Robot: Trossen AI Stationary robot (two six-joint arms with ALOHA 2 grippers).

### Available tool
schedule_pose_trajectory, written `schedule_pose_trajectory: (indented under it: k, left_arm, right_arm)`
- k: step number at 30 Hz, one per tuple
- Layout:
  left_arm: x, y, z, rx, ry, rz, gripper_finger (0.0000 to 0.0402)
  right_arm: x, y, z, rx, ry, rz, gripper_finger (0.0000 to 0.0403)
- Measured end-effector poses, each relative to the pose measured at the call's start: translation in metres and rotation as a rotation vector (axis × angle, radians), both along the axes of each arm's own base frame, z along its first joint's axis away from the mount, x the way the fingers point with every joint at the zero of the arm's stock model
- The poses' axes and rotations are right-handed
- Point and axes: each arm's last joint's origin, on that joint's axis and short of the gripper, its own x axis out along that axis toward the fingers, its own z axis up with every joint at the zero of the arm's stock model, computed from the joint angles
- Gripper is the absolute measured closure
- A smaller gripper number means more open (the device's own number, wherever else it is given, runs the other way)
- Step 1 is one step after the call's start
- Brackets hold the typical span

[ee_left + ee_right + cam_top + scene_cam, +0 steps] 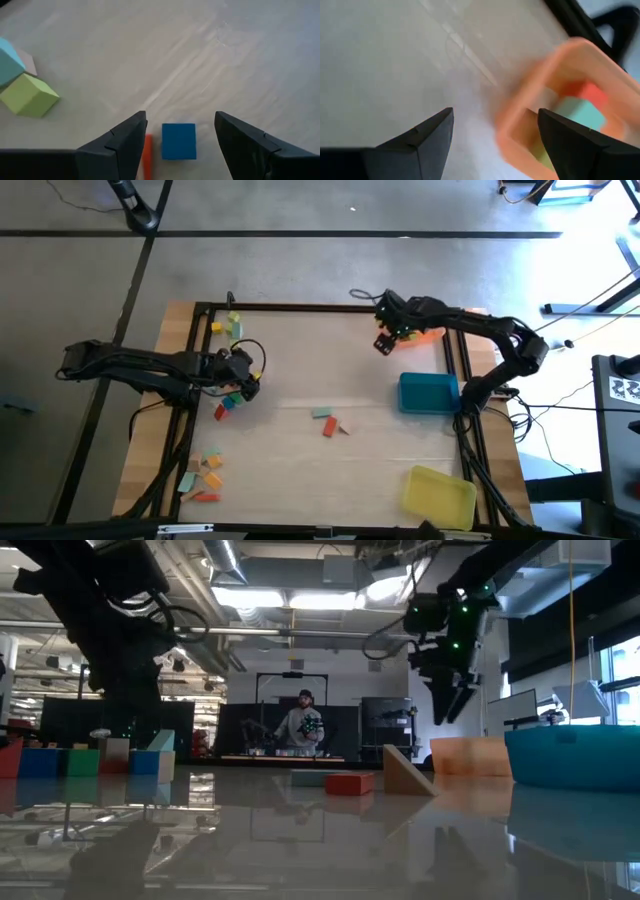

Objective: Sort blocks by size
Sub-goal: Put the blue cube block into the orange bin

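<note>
Blocks of painted wood lie in several loose groups on the pale table (300, 370). One cluster of tan, teal and orange pieces (203, 475) sits near the front left corner, a few yellow and green ones (228, 326) at the back left, and a teal bar (321, 413) with a red block (329, 429) lies near the centre.

Left gripper (179, 145) is low over the table at the left side, fingers spread wide and holding nothing. A small blue cube (178, 141) rests on the table between its fingers, with an orange-red piece (148, 156) just beside the one finger, mostly hidden by it. A light green block (29, 95) and a teal block (9, 62), cut off at the frame edge, lie well apart from the cube.

Right gripper (495, 135) hangs above the table near the back right, fingers open and empty. The blurred orange plastic tray (520, 115) just beyond holds a teal block (580, 112) and a red block (590, 92); other contents cannot be made out.

The blue tray (428, 392) and yellow tray (439, 495) stand along the right side; their contents cannot be seen.
</note>
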Motion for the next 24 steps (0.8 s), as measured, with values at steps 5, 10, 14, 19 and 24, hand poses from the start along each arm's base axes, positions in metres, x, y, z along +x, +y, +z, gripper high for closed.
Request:
schedule_pose_trajectory:
  k: [5,10,14,19,24]
  left_arm:
    - [0.004,0.0,-0.008,-0.012,0.06,-0.022,0.0178]
    - [0.005,0.001,-0.023,-0.034,0.127,-0.004,0.0178]
    - [0.008,0.002,-0.028,-0.034,0.136,-0.004,0.0178]
    - [0.007,0.002,-0.03,-0.055,0.152,-0.033,0.0185]
    - [0.003,0.003,-0.031,-0.072,0.178,0.007,0.0197]
  right_arm:
    - [0.018,0.021,0.002,-0.023,-0.036,0.096,0.0116]
    - [0.025,0.035,0.002,-0.032,-0.029,0.175,0.0116]
    - [0.027,0.038,0.002,-0.033,-0.029,0.19,0.0116]
    - [0.026,0.037,0.002,-0.038,-0.024,0.202,0.0116]
    - [0.026,0.037,0.002,-0.038,-0.024,0.202,0.0116]
